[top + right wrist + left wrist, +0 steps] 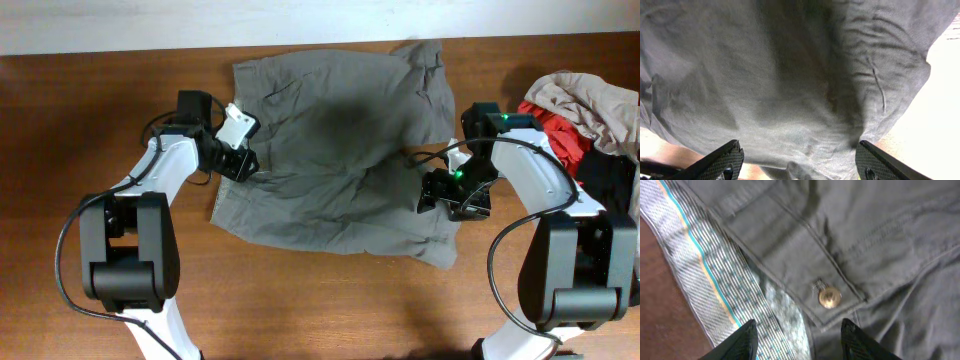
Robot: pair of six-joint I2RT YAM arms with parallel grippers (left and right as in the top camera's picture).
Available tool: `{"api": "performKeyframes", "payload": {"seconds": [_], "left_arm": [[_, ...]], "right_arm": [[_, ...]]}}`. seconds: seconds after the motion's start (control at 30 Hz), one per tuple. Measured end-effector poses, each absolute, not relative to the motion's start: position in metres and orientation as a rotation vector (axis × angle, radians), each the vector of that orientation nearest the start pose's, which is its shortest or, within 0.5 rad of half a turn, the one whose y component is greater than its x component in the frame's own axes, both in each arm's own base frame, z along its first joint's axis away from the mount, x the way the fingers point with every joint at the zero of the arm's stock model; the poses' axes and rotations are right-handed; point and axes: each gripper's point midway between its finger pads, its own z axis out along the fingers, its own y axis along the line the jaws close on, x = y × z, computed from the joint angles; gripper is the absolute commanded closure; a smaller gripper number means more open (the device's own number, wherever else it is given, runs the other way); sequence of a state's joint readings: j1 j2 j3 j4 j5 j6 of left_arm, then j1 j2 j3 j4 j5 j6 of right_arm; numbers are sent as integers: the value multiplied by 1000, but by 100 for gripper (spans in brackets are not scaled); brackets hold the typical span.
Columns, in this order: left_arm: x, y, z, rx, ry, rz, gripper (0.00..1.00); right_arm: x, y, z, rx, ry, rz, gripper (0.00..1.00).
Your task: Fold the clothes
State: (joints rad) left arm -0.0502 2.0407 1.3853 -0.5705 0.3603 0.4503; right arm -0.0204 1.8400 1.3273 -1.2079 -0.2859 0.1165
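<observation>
Wrinkled grey-olive shorts (340, 150) lie spread flat on the wooden table. My left gripper (240, 162) is open at their left edge, by the waistband. In the left wrist view its jaws (799, 340) straddle the striped inner waistband lining (715, 275) next to a brass button (829, 298). My right gripper (447, 195) is open over the right side of the shorts. In the right wrist view its jaws (797, 162) span grey fabric (790, 75) near the cloth's edge.
A pile of other garments, beige-grey (590, 100), red (562, 135) and black (605, 180), sits at the table's right edge behind my right arm. A pale wall strip (200, 25) runs along the far edge of the table (330, 300).
</observation>
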Motion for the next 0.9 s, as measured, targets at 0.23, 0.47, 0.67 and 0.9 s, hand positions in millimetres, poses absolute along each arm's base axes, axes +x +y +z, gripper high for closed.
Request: {"api": "performKeyframes", "payload": {"seconds": [0.23,0.47,0.67,0.9], "left_arm": [[461,-95,22,697,2552,-461,47],[465,-105,9,654,2543,-552,47],[465,-116,10,621,2525,-649,72],[466,-119,10,569,2542,-703,99]], "right_arm": [[302,42,63,257,3246,457,23],[302,42,63,260,3246,457,23],[302,42,63,260,3246,457,23],[302,42,63,261,3246,457,23]]}}
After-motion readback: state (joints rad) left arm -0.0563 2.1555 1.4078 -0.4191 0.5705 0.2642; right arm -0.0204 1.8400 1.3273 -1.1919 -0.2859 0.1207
